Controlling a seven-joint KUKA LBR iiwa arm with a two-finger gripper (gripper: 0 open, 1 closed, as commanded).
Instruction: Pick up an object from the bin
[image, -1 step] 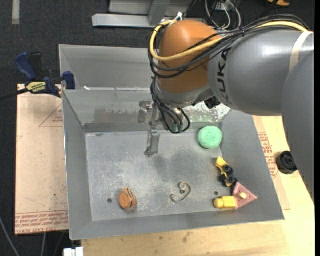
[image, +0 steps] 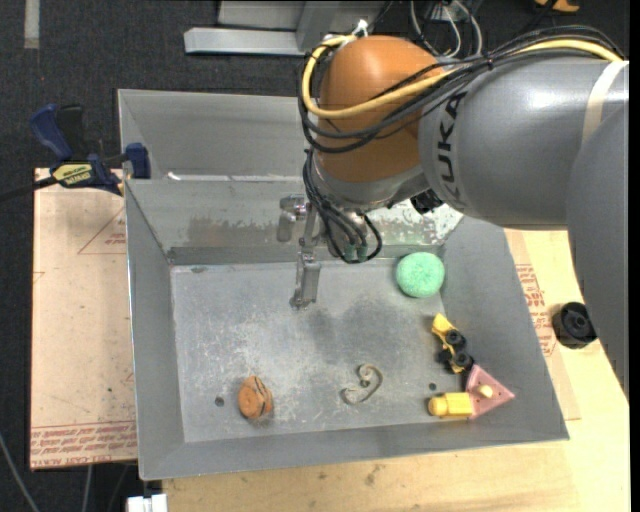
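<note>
Arm (image: 520, 130) over bin (image: 150, 300), green ball (image: 419, 274) near, yellow toy (image: 451, 345) apart

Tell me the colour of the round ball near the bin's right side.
The ball is plain mint green, clear in the camera view.

Green ball (image: 419, 274), yellow-black toy (image: 452, 346), pink triangle (image: 488, 388) touching yellow block (image: 450, 405), brown oval lump (image: 255, 398), curled grey scrap (image: 362, 384)

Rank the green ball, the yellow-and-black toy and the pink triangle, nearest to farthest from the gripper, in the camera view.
From the gripper:
1. green ball, to its right in view.
2. yellow-and-black toy, right side.
3. pink triangle, lower right corner.
</note>
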